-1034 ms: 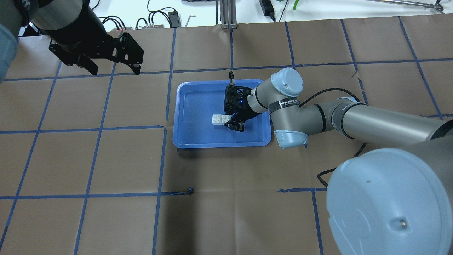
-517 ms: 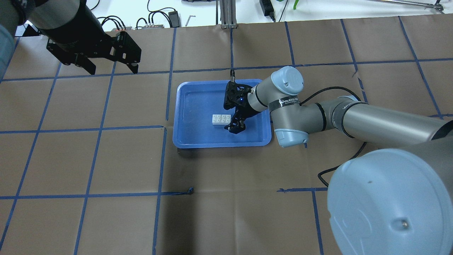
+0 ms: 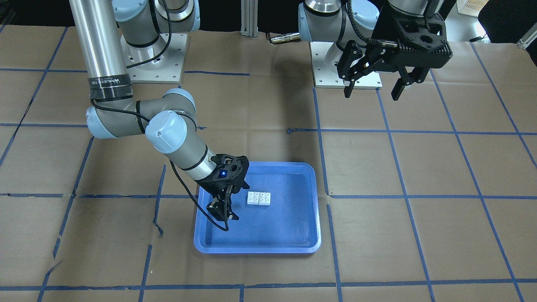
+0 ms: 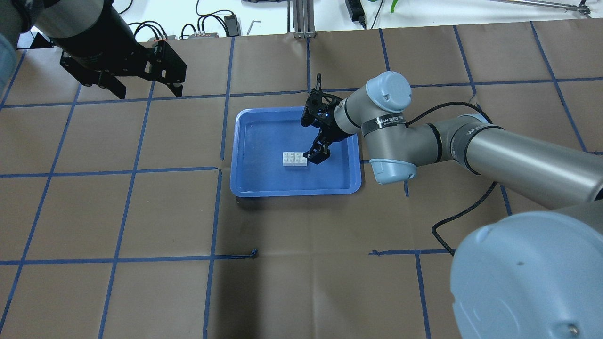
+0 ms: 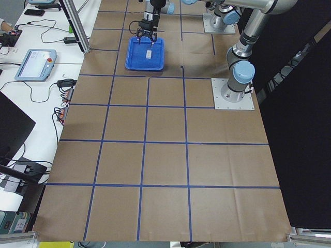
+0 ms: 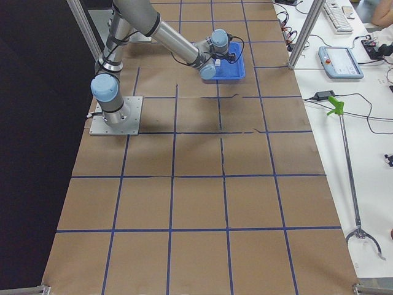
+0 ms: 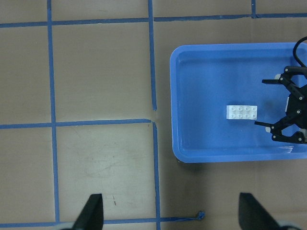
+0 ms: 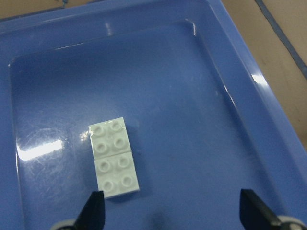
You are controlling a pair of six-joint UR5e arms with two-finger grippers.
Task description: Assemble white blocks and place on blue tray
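We are seeing the white blocks, joined side by side, lying mid-frame in the blue tray. Our right tool is hovering just beside them, spread wide and empty. Our left tool, likewise spread, is hanging upper left over the counter.

- I see two silver-grey tube arms with pale blue joint caps.
- Black band, white lettering.
- Black cable; blue wrist light.
- Both black: left gripper, right gripper.
- Screwed metal base plates.
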